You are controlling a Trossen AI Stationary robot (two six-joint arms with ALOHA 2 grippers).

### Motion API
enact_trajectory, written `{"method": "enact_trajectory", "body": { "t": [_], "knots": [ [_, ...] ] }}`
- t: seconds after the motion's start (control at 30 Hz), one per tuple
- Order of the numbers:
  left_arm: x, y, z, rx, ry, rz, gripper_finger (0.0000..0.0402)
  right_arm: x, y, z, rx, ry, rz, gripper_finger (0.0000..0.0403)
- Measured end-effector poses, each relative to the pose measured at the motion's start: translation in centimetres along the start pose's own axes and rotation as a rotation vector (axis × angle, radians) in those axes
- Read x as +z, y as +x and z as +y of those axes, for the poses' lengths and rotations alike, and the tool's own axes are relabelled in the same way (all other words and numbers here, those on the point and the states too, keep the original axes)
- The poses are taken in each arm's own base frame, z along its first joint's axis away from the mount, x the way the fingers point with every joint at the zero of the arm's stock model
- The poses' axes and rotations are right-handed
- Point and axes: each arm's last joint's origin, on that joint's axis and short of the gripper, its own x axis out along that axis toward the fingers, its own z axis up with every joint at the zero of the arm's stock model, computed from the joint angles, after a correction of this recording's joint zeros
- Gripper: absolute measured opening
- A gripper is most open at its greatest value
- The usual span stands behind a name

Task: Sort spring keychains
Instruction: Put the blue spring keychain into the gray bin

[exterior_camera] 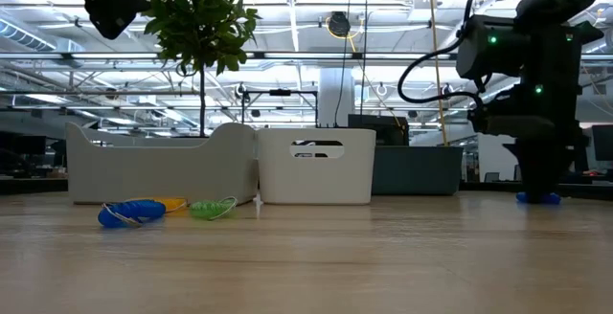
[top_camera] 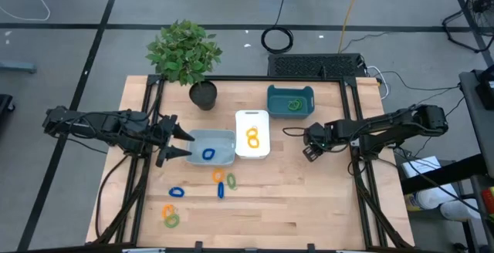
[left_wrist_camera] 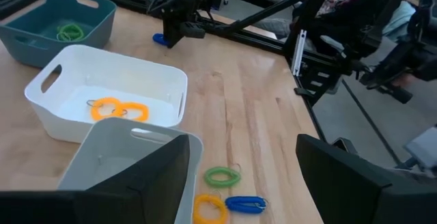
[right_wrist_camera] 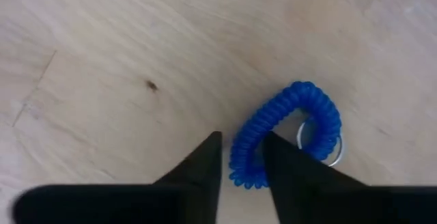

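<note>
Your right gripper (right_wrist_camera: 242, 157) is down on the table (top_camera: 309, 199), well to the right of the white tray (top_camera: 252, 118), its fingers pinched on one side of a blue keychain (right_wrist_camera: 287, 128), likely bound for the grey tray (top_camera: 224, 139). Your left gripper (top_camera: 179, 143) hangs open over that grey tray, empty.

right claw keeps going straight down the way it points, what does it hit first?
Likely the blue spring keychain: the right claw points down at the table with one side of the coil already between its fingers.
</note>
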Motion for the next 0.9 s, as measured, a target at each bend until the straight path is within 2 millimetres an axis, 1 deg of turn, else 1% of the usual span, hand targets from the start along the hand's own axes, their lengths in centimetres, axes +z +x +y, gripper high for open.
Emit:
{"method": "enact_trajectory", "body": {
  "t": [0.1, 0.17, 0.27, 0.47, 0.7, 0.8, 0.9],
  "knots": [
    [0.0, 0.0, 0.0, -0.012, -0.006, 0.005, 0.0274, 0.0, 0.0, 0.0, 0.001, -0.018, -0.001, 0.0031],
    [0.0, 0.0, 0.0, -0.015, -0.015, 0.007, 0.0274, 0.0, 0.0, 0.0, 0.001, -0.035, 0.000, 0.0012],
    [-0.1, 0.0, 0.0, -0.014, -0.036, 0.011, 0.0274, -0.1, 0.0, 0.0, -0.011, -0.064, -0.012, 0.0008],
    [-0.1, 0.0, 0.0, -0.014, -0.029, 0.011, 0.0274, 0.2, -0.8, 0.9, -0.047, -0.242, -0.086, 0.0003],
    [-0.2, 0.0, 0.1, 0.002, 0.037, 0.020, 0.0274, 1.8, -3.3, 3.1, -0.063, -0.400, -0.290, 0.0001],
    [-0.2, 0.0, 0.1, 0.009, 0.050, 0.017, 0.0273, 2.7, -4.8, 4.5, -0.030, -0.445, -0.398, 0.0001],
    [-0.2, 0.0, 0.1, 0.015, 0.051, 0.015, 0.0274, 3.6, -6.4, 5.9, 0.044, -0.497, -0.500, 0.0001]
  ]
}}
